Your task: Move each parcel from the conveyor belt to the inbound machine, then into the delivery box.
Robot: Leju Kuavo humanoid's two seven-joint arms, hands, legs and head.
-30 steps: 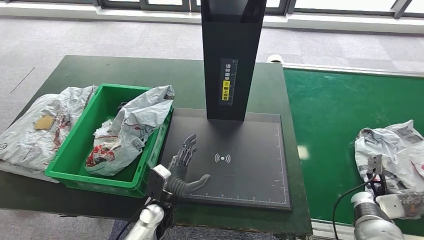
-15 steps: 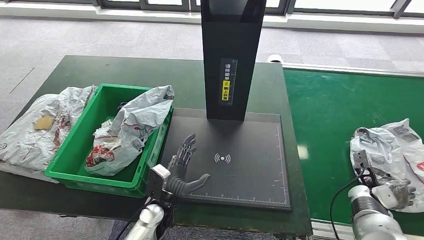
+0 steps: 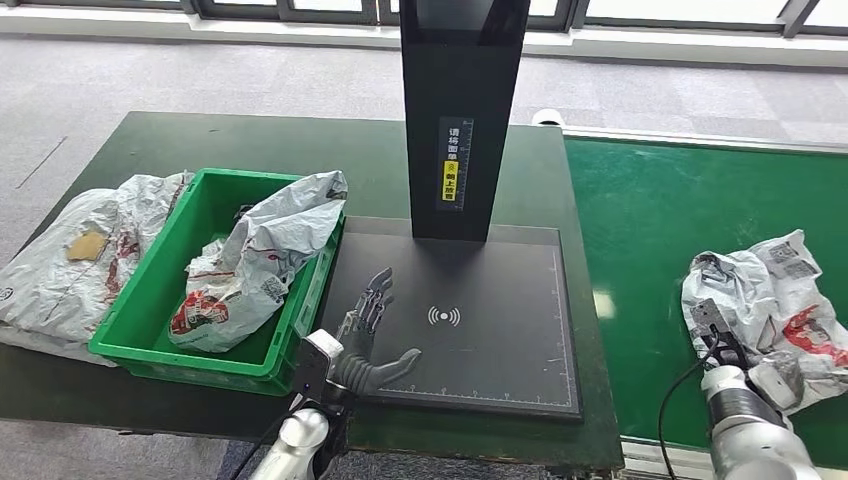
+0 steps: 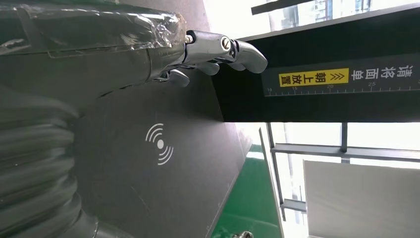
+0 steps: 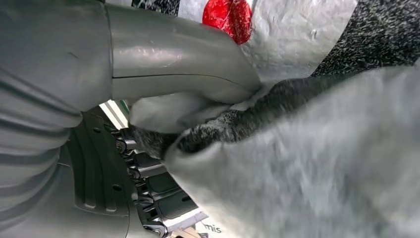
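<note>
Fingers point(image 5: 148, 193) and thumb of the right hand point(image 3: 770, 375) clamp a fold of the grey parcel point(image 3: 775, 300), which lies on the green belt point(image 3: 680, 220). Its fingers are mostly buried in plastic. The left hand point(image 3: 372, 335) hovers spread and empty over the black scanner plate point(image 3: 500, 340), beside the green box point(image 3: 150, 290) holding another bag point(image 3: 260, 255). Beyond the dark table point(image 3: 250, 145) lie grey carpet and window frames.

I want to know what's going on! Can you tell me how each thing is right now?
Right hand: gripping the grey parcel.
Grey parcel: crumpled, on the green conveyor belt.
Left hand: open, over the black scanner plate.
Green box: holds one parcel.
Parcel beside box: lying on table.
</note>
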